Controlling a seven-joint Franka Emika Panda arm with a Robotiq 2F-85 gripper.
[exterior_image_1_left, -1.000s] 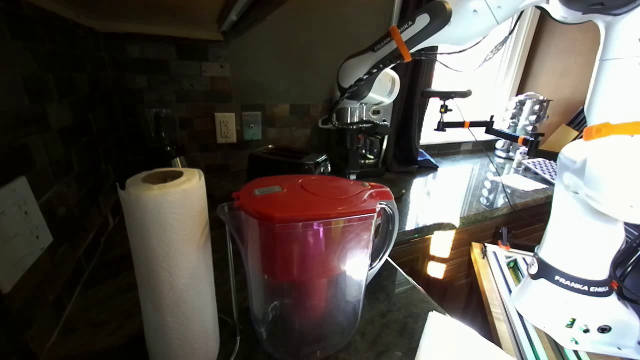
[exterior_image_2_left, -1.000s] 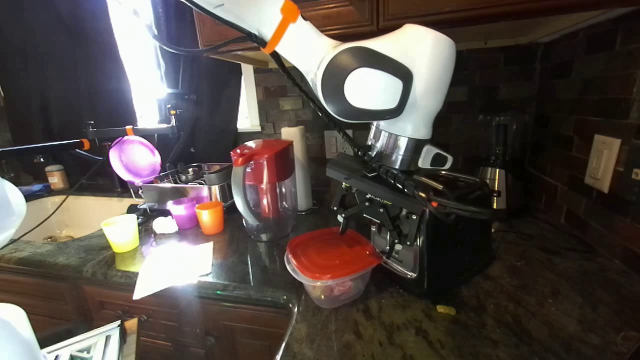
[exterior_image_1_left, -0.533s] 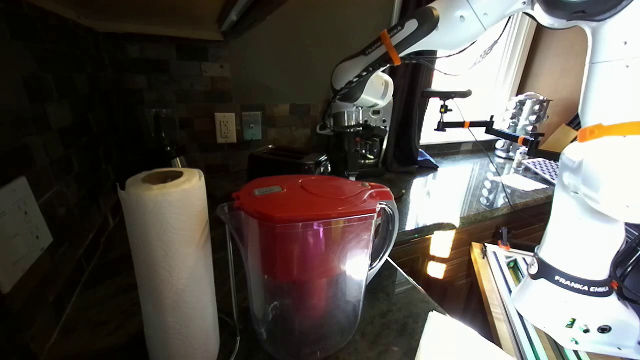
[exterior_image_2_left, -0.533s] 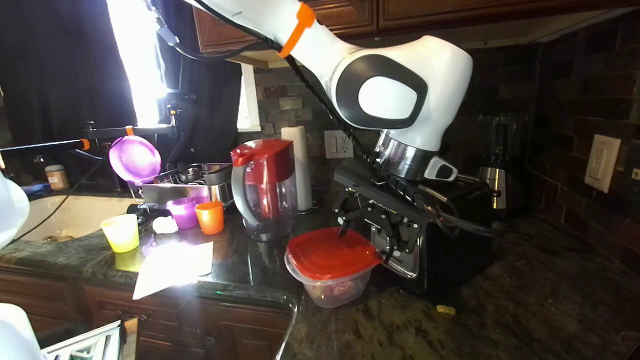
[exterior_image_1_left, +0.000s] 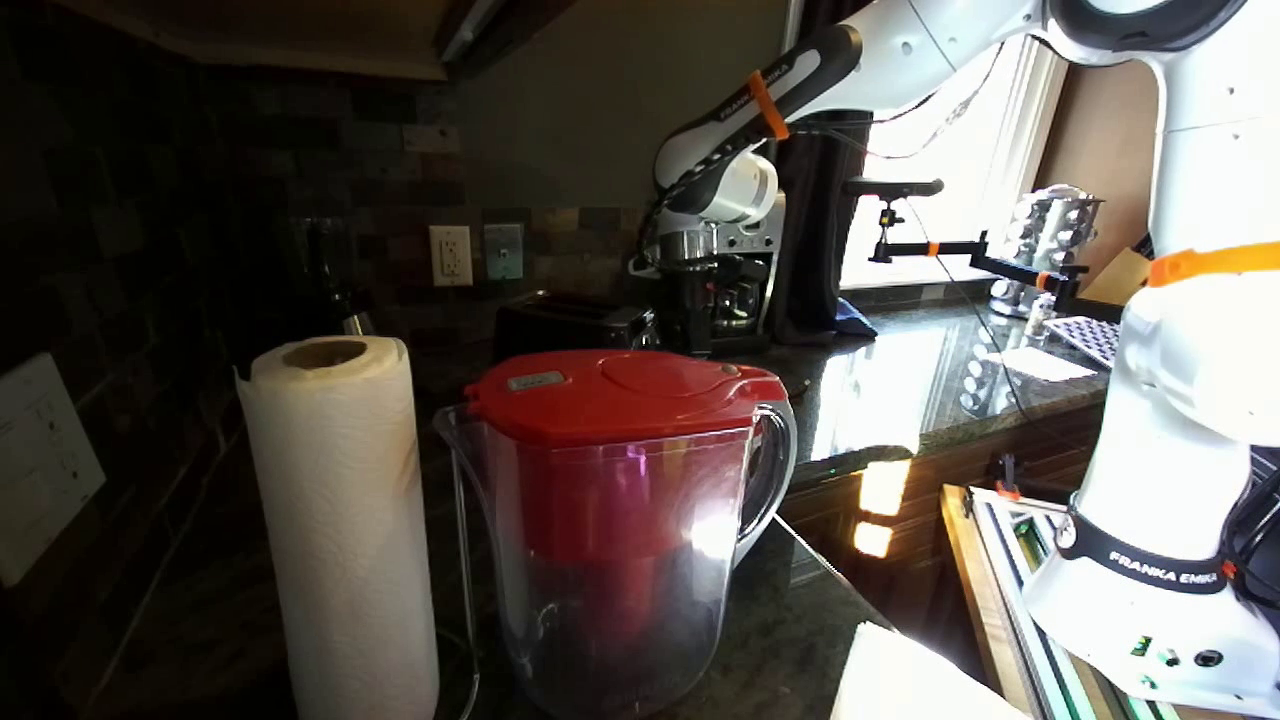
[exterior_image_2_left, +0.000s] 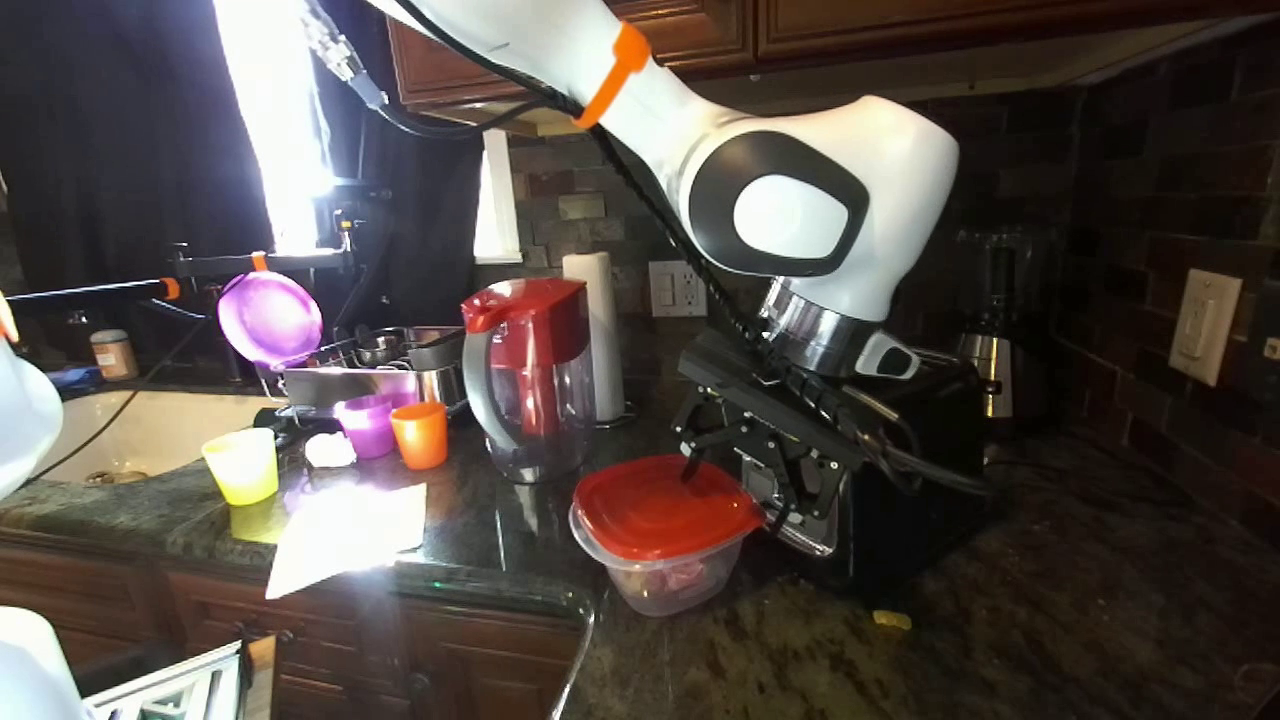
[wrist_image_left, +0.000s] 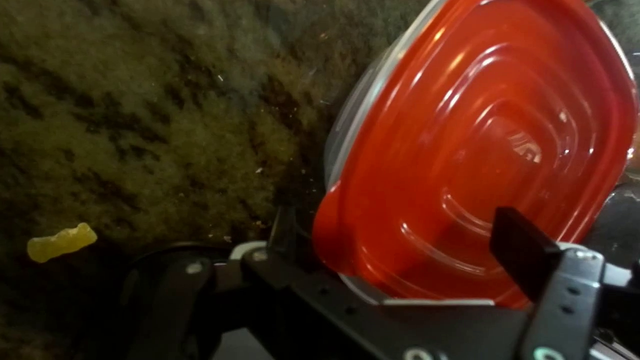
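A clear plastic container with a red lid (exterior_image_2_left: 665, 505) stands on the counter; pinkish contents show through its wall. Its lid also fills the right of the wrist view (wrist_image_left: 475, 150). My gripper (exterior_image_2_left: 732, 492) is open, tilted, at the container's side facing the toaster. In the wrist view my gripper (wrist_image_left: 395, 225) has one fingertip over the lid and the other beyond the lid's corner tab. I cannot tell whether either touches. Nothing is held. A small yellow piece (wrist_image_left: 61, 242) lies on the counter; it also shows in an exterior view (exterior_image_2_left: 891, 619).
A black toaster (exterior_image_2_left: 915, 500) stands right behind the gripper. A red-lidded pitcher (exterior_image_2_left: 540, 400) and a paper towel roll (exterior_image_1_left: 340, 530) stand nearby. Yellow (exterior_image_2_left: 242, 465), purple (exterior_image_2_left: 366, 425) and orange (exterior_image_2_left: 420, 435) cups stand by the sink. The counter edge (exterior_image_2_left: 575, 640) runs near the container.
The arm's wrist has moved down and to the right in an exterior view, tilting the gripper more. The fingertips stay close to the lid and remain apart. The container has not visibly moved.
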